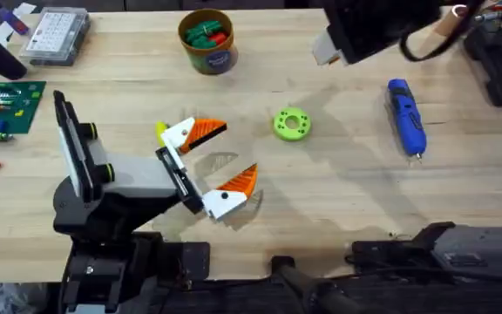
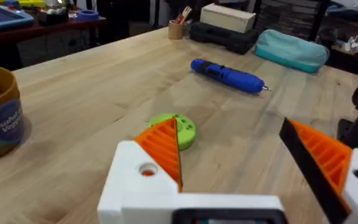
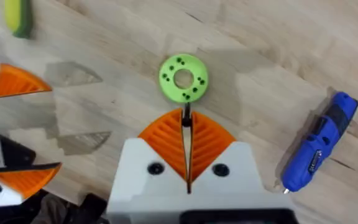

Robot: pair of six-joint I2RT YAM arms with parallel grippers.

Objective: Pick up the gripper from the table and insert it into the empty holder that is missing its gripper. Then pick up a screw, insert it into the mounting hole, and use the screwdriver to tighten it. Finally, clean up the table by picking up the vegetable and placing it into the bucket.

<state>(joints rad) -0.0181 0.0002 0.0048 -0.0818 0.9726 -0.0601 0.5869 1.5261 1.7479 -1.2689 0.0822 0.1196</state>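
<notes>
The left claw [image 1: 219,163] hangs low over the pale wooden counter [image 1: 338,201], its white fingers with orange ribbed pads spread wide apart and holding nothing. Just behind its far finger lies the vegetable [image 1: 161,129], a small smooth yellow piece peeking out past the white plastic; in the right wrist view it [image 3: 17,17] shows as a stubby yellow stick with a greenish end, lying flat on the wood grain. Beyond that finger, well apart toward the back of the counter, stands the bucket [image 1: 207,42], a round orange-brown tub with a dark blue label, with green and red toy pieces [image 1: 208,34] inside.

Out past the left claw's open mouth sits a green disc [image 1: 291,123], a flat round plastic part with a centre hole and a ring of small holes. The right claw [image 3: 187,134] hovers above this disc, its ribbed orange pads pressed together, gripping a small dark screw. Farther off to the side lies a blue electric screwdriver [image 1: 406,116], cylindrical, with a thin metal tip.
</notes>
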